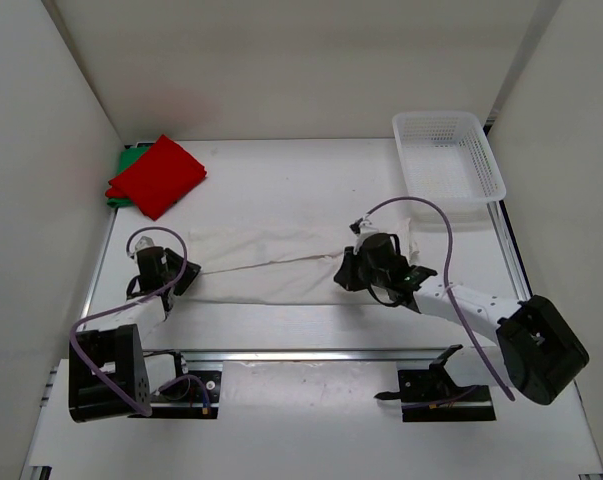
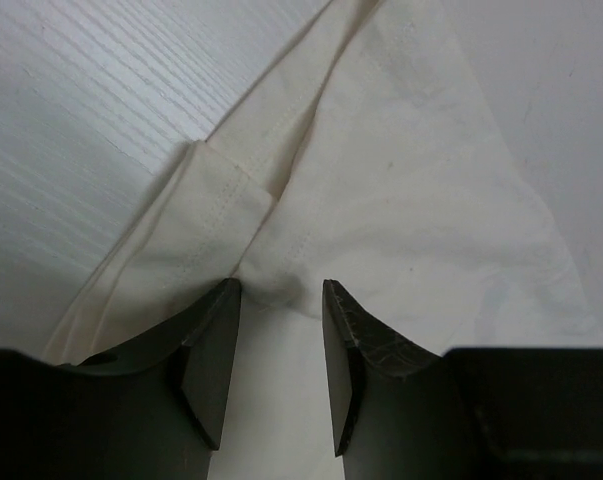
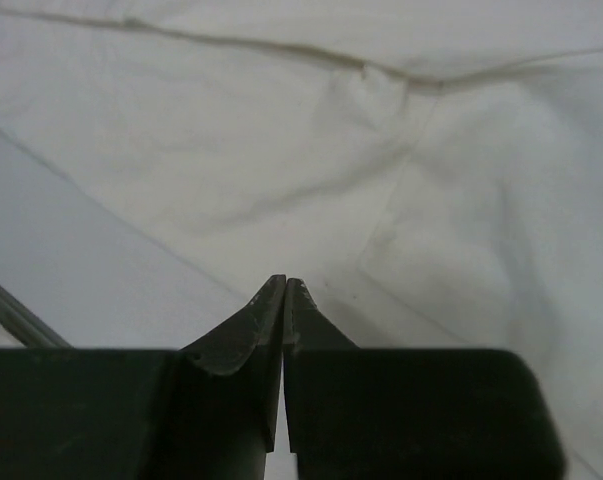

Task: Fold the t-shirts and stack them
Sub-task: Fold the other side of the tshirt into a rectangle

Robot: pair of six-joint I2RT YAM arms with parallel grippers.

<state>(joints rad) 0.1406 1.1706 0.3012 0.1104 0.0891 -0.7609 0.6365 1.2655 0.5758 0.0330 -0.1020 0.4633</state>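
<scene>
Top external: one white t-shirt [image 1: 281,265] was laid out long across the middle of the table [image 1: 281,185], judged ready for folding. One mesh basket [image 1: 449,160] was parked far right. One folded red t-shirt [image 1: 159,175] was stacked on one green t-shirt [image 1: 127,162], far left. Two grippers were noted. The left gripper [image 2: 276,300] had its jaws half spread about the bunched hem, grip undetermined. The right gripper [image 3: 284,290] had its jaws pressed together at the cloth, nothing seen pinched.
</scene>
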